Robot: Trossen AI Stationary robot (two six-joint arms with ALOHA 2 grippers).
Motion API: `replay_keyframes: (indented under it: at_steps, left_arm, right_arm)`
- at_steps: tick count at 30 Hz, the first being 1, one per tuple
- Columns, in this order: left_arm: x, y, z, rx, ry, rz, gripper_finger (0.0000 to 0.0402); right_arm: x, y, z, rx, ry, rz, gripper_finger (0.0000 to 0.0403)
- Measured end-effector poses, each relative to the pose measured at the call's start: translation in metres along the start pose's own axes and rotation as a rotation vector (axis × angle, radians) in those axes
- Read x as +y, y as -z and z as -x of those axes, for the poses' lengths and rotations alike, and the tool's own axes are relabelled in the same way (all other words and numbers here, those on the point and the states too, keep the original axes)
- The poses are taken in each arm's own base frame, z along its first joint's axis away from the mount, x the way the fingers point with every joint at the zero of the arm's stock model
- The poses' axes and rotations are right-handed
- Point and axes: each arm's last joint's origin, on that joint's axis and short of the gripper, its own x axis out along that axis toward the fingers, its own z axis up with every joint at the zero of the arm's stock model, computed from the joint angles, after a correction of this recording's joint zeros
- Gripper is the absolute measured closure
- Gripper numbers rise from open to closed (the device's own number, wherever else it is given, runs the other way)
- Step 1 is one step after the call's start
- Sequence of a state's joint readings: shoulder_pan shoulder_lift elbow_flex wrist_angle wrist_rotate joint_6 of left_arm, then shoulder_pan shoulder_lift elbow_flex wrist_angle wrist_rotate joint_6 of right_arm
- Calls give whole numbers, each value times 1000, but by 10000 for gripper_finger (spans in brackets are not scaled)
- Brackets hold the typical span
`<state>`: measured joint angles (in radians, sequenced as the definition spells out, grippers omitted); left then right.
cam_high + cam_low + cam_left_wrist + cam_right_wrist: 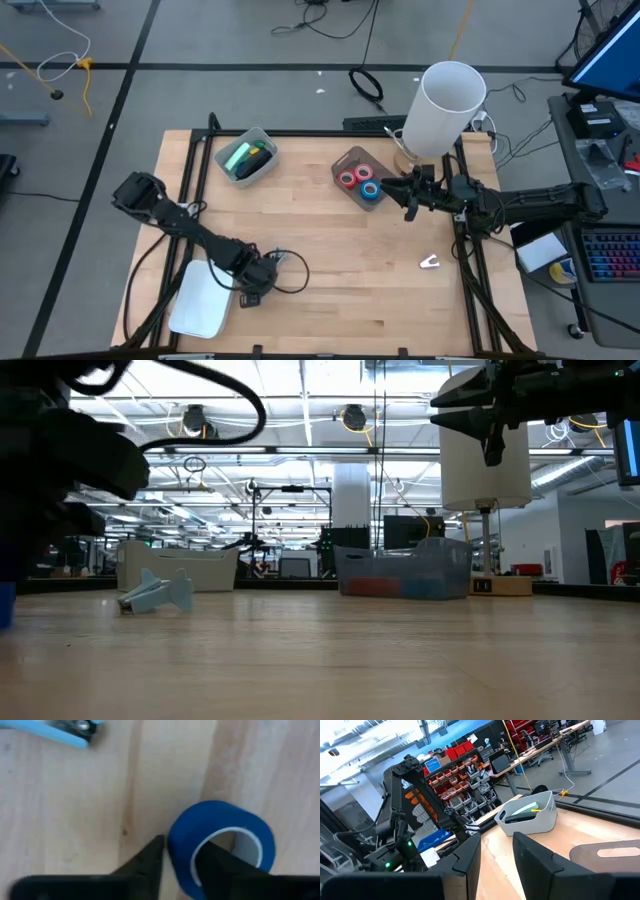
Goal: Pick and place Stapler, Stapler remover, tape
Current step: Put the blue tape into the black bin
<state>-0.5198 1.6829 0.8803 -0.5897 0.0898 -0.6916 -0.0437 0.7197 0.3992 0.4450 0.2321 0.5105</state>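
A blue tape roll (pixel 220 840) lies flat on the wood near the table's front left. My left gripper (pixel 255 290) points down on it, its fingers closing on the roll's wall. A light-blue tool with a metal part (pixel 65 730) lies just beyond the roll. A pale stapler remover (pixel 430 262) rests on the bare wood at the right. Red and blue tape rolls (pixel 362 180) sit in a clear bin (pixel 345 160). My right gripper (pixel 410 195) hovers level beside that bin, open and with nothing between its fingers (pixel 497 855). My left gripper has one finger (pixel 215 865) inside the roll's hollow and the other finger (pixel 150 860) outside it. The blue wall (pixel 181 855) is between them. The fingers come from above, pointing down. The roll lies flat on the table.
A second bin (pixel 245 155) at the far left holds a green and a black item. A tall white cylinder (pixel 445 105) stands at the far right beside the tape bin. A white tray (pixel 200 300) lies at the front left corner. Bare wood spans the middle.
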Motion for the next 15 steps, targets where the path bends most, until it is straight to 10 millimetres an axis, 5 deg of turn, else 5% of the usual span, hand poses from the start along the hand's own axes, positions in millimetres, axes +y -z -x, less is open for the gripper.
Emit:
replay_keyframes:
  at_steps: [4,10,15]
  left_arm:
    - [8,-6,9,-35,17,0,369]
    - [20,-15,30,-128,39,53,360]
    - [26,-18,59,-206,150,81,364]
  right_arm:
    - [0,0,0,2,2,53,295]
    - [0,2,0,25,-15,141,298]
    - [5,5,1,96,-213,311,293]
